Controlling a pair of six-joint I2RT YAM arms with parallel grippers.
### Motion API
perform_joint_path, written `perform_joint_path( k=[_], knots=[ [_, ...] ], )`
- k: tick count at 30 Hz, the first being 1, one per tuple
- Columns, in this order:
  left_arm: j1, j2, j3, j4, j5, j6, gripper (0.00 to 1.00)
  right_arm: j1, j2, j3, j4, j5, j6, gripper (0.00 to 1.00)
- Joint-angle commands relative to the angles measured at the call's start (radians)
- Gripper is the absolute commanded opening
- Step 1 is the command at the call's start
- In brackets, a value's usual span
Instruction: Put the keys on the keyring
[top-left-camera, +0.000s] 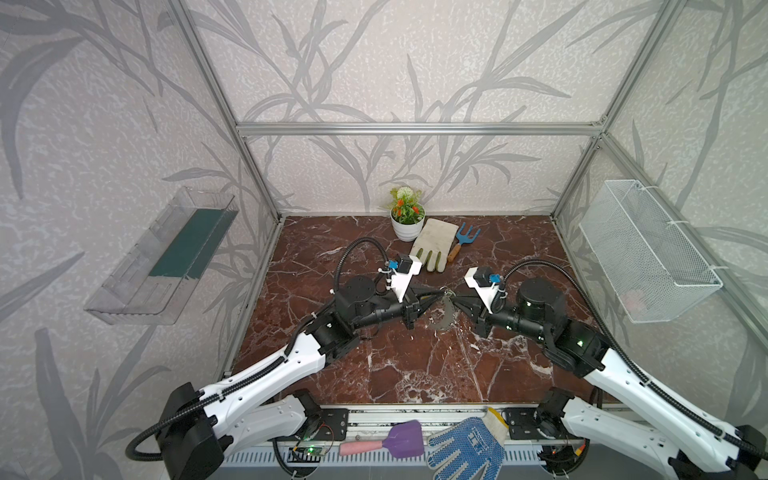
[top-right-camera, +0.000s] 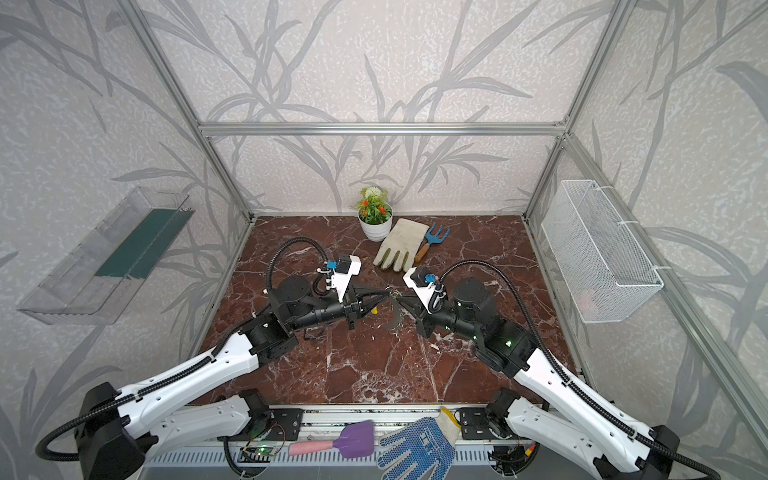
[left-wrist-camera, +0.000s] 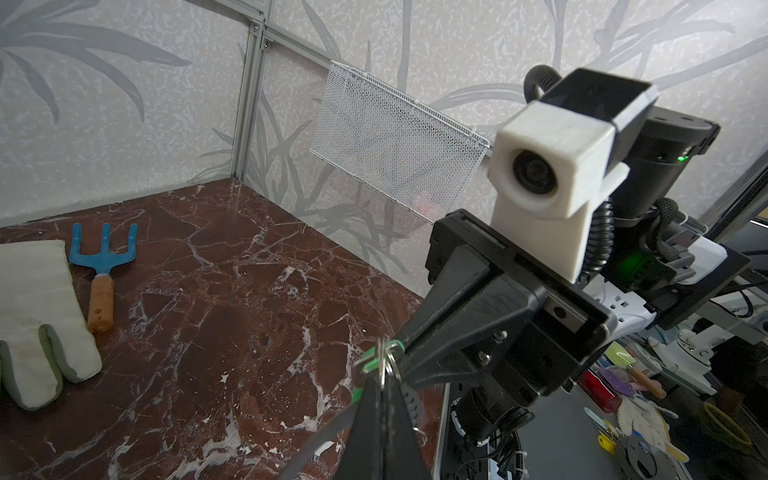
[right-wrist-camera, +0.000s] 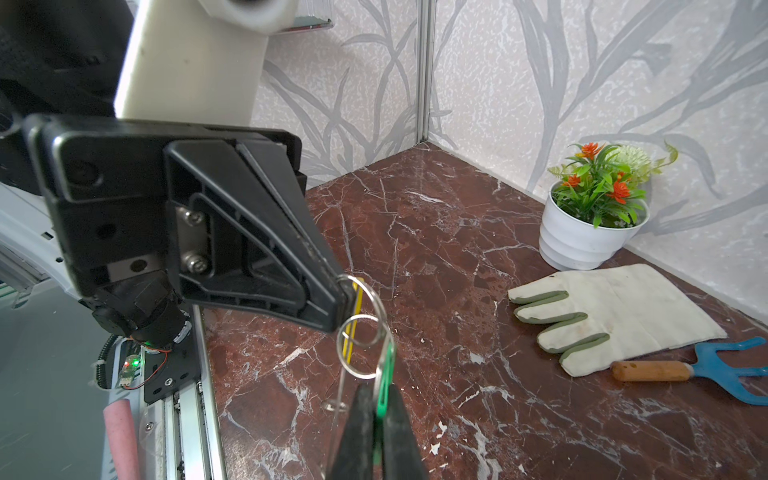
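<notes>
Both grippers meet tip to tip above the middle of the marble table. My left gripper (top-left-camera: 441, 291) (right-wrist-camera: 343, 286) is shut on the keyring (top-left-camera: 454, 316), a thin grey hoop that hangs below the tips in both top views. Its yellow sleeve (right-wrist-camera: 353, 324) shows in the right wrist view just under the left fingertips. My right gripper (right-wrist-camera: 380, 392) (top-left-camera: 454, 296) is shut on the keys, a green tag (right-wrist-camera: 389, 363) (left-wrist-camera: 375, 362) held edge-on. The tag's silver loop (right-wrist-camera: 360, 347) overlaps a ring at the left tips. Whether they are linked I cannot tell.
A white pot with a plant (top-left-camera: 407, 222), a pale glove (top-left-camera: 434, 245) and a blue hand fork (top-left-camera: 464, 240) lie at the back. A mesh basket (top-left-camera: 648, 249) hangs on the right wall, a clear shelf (top-left-camera: 162, 257) on the left. A purple trowel (top-left-camera: 395, 442) and a blue glove (top-left-camera: 465, 451) rest on the front rail.
</notes>
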Motion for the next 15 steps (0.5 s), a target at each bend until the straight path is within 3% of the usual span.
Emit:
perform_joint_path(
  k=[1, 15],
  knots=[
    [-0.002, -0.027, -0.008, 0.028, -0.009, 0.014, 0.00, 0.001, -0.018, 0.013, 0.014, 0.007, -0.011, 0.00],
    [-0.002, -0.020, 0.016, 0.060, 0.009, 0.003, 0.00, 0.002, 0.034, -0.002, 0.026, -0.068, 0.018, 0.00]
  ],
)
